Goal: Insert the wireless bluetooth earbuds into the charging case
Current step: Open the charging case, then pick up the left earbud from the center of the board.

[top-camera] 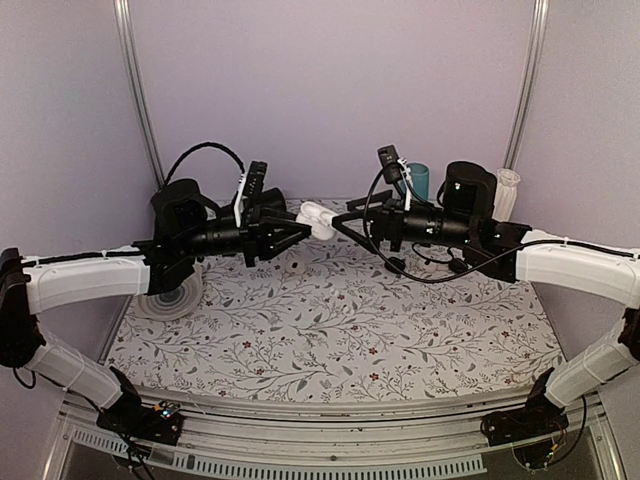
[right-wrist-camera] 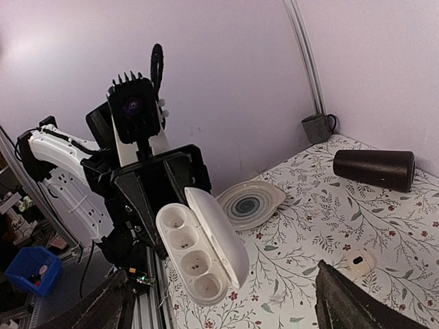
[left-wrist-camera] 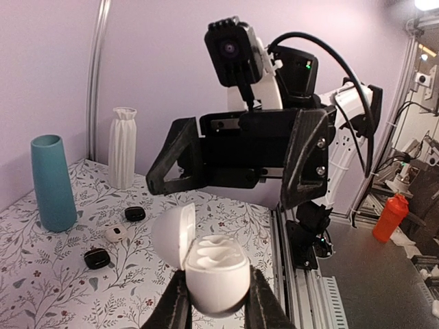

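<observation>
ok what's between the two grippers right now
The open charging case, pinched in the left gripper, with the right gripper open and facing it. The top view shows it best.

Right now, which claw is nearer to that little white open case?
Left. The left claw is shut on the charging case, holding it up in the air. The right claw faces it from the other side, open, close by but not gripping it.

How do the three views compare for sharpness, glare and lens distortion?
Top external: soft, evenly lit, frame rails bowed. Left wrist: charging case crisp, lamp glare in the upper right corner. Right wrist: case crisp, corner post curved.
</observation>
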Available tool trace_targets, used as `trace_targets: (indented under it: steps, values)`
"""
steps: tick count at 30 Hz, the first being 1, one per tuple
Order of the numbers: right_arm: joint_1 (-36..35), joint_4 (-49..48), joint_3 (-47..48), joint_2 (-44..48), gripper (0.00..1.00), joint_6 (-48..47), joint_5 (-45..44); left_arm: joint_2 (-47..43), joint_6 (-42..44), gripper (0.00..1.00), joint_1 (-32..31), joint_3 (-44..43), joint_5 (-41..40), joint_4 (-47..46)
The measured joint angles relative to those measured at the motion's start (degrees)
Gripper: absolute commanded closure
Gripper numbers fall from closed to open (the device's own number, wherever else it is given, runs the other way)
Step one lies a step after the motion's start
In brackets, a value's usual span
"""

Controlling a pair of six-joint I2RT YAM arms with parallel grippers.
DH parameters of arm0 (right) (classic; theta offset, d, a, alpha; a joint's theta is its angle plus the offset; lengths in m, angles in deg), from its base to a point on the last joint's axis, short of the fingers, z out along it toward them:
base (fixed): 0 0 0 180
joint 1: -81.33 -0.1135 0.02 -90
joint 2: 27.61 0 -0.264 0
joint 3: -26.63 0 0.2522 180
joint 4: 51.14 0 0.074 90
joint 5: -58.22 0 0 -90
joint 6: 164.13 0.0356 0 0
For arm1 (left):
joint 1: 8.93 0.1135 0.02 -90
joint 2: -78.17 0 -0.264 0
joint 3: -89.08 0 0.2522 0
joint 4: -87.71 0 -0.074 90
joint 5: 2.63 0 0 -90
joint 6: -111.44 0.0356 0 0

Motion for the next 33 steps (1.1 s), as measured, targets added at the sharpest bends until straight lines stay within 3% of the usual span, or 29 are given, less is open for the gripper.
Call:
trace_targets:
  steps: [9,14,26,33]
  values:
    - [1.4,4.7,-4.6,2.7,0.14,0.3,-7.3,-1.0,-0.5,1.0,2.4,4.1,-4.9,-0.1]
    - [1.4,10.0,-5.8,1.7,0.22,0.8,-11.4,-2.0,-1.9,1.0,3.6,5.5,-6.3,-0.8]
    - [1.4,19.9,-5.1,-11.3,0.44,2.0,-12.8,-3.3,-4.8,1.0,5.5,7.1,-7.7,-2.0]
    - [1.4,23.7,-0.5,-20.0,0.5,1.9,-11.0,-3.3,-5.1,1.0,5.8,7.4,-6.1,-2.4]
